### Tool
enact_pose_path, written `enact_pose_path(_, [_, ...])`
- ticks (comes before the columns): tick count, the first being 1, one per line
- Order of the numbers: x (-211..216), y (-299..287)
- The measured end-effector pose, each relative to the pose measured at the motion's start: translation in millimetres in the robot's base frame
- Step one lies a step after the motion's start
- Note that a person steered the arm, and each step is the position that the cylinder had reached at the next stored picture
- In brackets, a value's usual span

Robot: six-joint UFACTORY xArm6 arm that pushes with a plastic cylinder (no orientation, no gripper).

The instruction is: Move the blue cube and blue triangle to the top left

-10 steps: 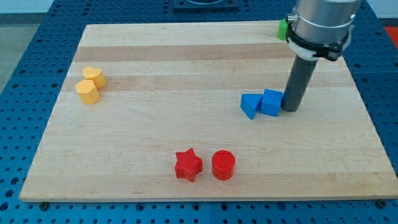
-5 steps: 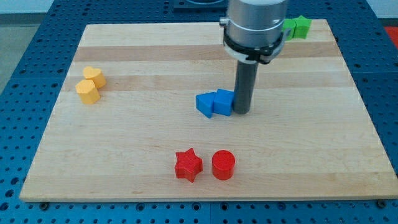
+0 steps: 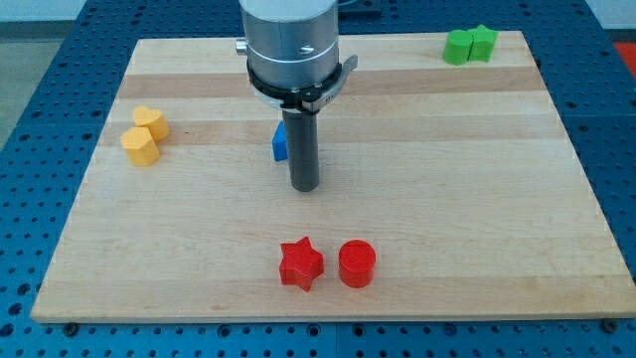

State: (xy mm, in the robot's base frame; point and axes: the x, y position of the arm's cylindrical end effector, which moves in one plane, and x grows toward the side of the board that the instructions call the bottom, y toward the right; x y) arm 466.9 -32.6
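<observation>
My tip (image 3: 304,187) rests on the board near its middle, below the arm's grey wrist. A blue block (image 3: 279,144) shows only as a sliver at the rod's left side, just above and left of the tip. Its shape cannot be made out. The rod and wrist hide the rest of it, and I cannot see a second blue block. The board's top left corner (image 3: 159,55) lies up and to the left of the tip.
Two yellow blocks (image 3: 145,135) sit at the view's left. A red star (image 3: 300,265) and a red cylinder (image 3: 357,264) sit near the bottom middle. Two green blocks (image 3: 469,45) sit at the top right corner.
The rod has swept left across the board from the right side to the middle. The blue blocks moved left with it and are now mostly hidden behind the rod.
</observation>
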Motion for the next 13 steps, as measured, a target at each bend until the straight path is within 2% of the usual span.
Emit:
enact_pose_path(4, [-69, -1])
enact_pose_path(8, [-85, 26])
enact_pose_path(13, [-97, -65])
